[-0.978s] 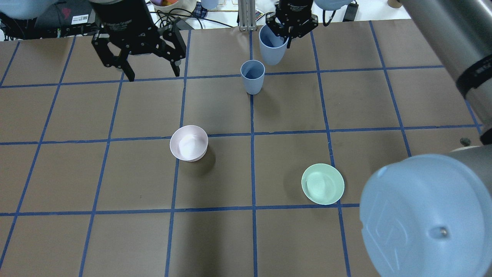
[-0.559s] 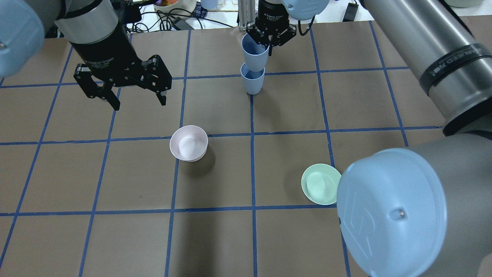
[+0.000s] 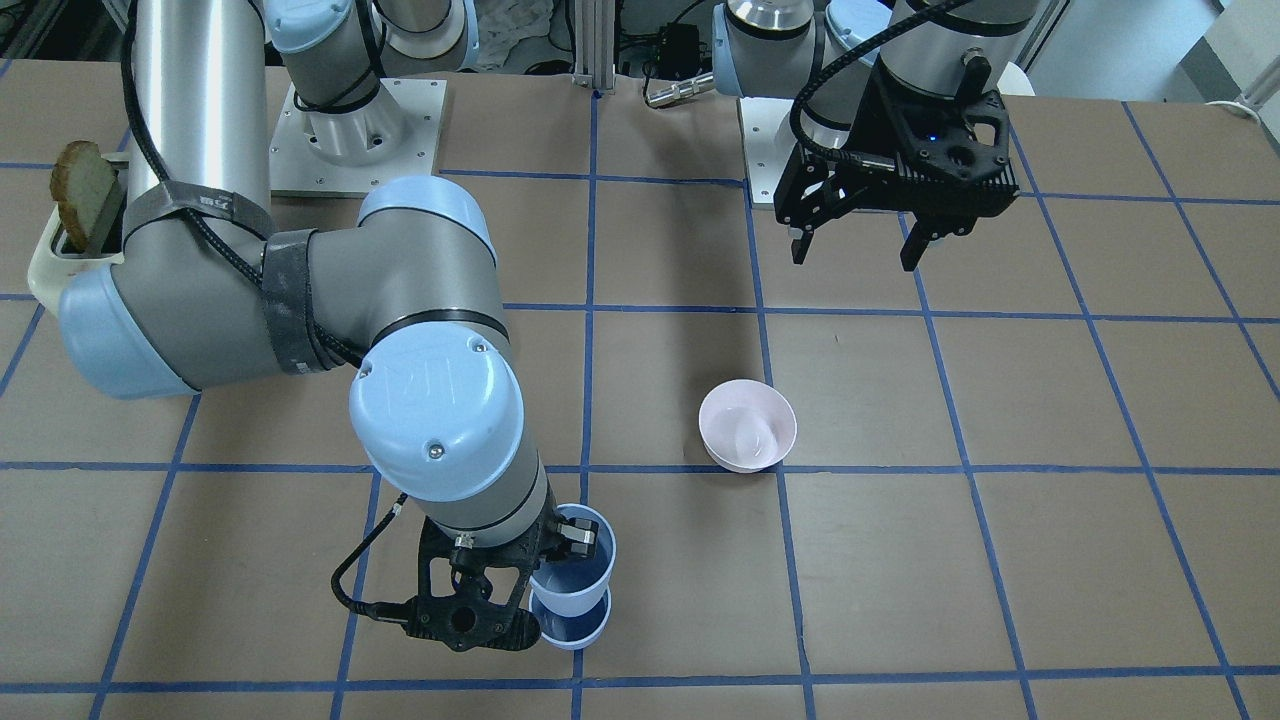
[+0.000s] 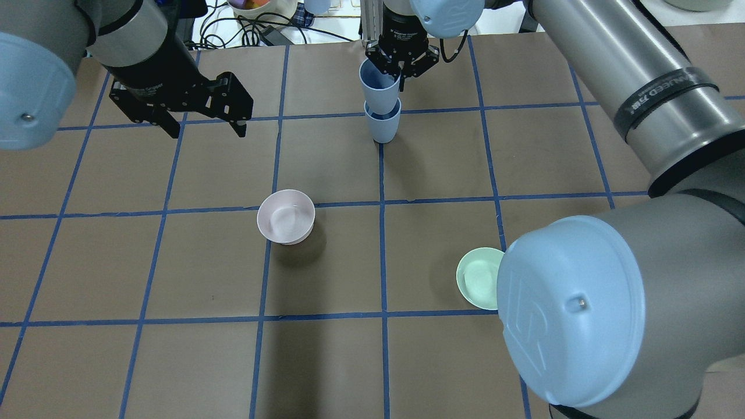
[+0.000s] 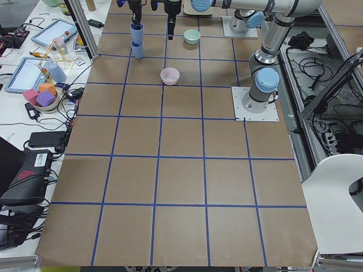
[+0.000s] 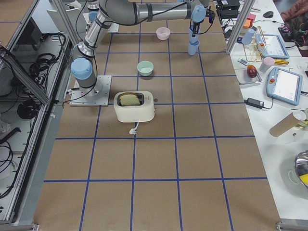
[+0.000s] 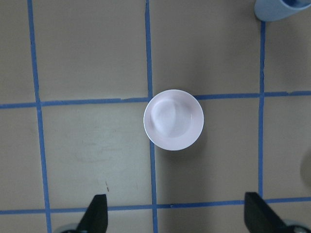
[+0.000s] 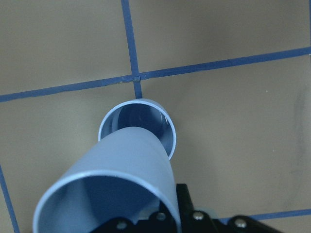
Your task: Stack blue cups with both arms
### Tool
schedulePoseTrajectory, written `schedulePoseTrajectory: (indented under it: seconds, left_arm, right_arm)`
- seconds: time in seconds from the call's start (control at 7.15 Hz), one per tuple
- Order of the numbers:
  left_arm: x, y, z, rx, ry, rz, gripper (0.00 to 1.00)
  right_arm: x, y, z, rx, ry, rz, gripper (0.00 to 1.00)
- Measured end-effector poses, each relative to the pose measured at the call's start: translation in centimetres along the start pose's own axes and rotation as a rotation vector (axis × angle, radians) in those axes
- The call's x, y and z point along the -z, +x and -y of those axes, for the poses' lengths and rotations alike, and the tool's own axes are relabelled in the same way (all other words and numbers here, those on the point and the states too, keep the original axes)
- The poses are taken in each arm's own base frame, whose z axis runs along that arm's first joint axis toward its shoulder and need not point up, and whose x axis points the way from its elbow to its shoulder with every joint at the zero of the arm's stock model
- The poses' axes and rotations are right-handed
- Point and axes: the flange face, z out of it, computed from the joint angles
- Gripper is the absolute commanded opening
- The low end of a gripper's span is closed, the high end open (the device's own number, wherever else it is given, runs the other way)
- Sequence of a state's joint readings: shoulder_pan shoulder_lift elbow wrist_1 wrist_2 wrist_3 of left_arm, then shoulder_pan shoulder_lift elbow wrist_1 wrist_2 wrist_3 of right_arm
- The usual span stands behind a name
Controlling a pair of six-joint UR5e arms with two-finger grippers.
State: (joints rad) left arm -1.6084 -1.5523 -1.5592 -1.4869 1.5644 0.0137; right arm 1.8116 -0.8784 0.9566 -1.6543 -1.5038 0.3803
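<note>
One blue cup (image 4: 382,125) stands upright on a tape line at the table's far middle. My right gripper (image 4: 399,73) is shut on the rim of the second blue cup (image 4: 379,88). It holds this cup tilted, with its base at the mouth of the standing cup. The pair also shows in the front view, held cup (image 3: 578,565) over standing cup (image 3: 578,628), and in the right wrist view, held cup (image 8: 124,189) over standing cup (image 8: 146,121). My left gripper (image 4: 206,131) is open and empty, hanging above the table left of the cups.
A pale pink bowl (image 4: 286,224) sits near the table's middle, below my left gripper in the left wrist view (image 7: 173,119). A mint-green bowl (image 4: 476,278) is partly hidden by my right arm's elbow. A toaster (image 3: 60,260) holding bread stands by the right arm's base.
My right gripper has carried its blue cup left and down, from beside the standing cup to its mouth. My left gripper has moved left and nearer, still open.
</note>
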Motion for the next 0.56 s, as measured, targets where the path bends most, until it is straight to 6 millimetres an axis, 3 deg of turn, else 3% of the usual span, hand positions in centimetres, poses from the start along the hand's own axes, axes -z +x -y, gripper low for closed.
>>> schedulePoseTrajectory:
  seconds: [0.56]
  left_arm:
    - [0.19,-0.05,-0.08,0.002,0.007,0.002,1.00]
  right_arm:
    - [-0.39,0.06,0.48,-0.006,0.004,-0.003,0.00]
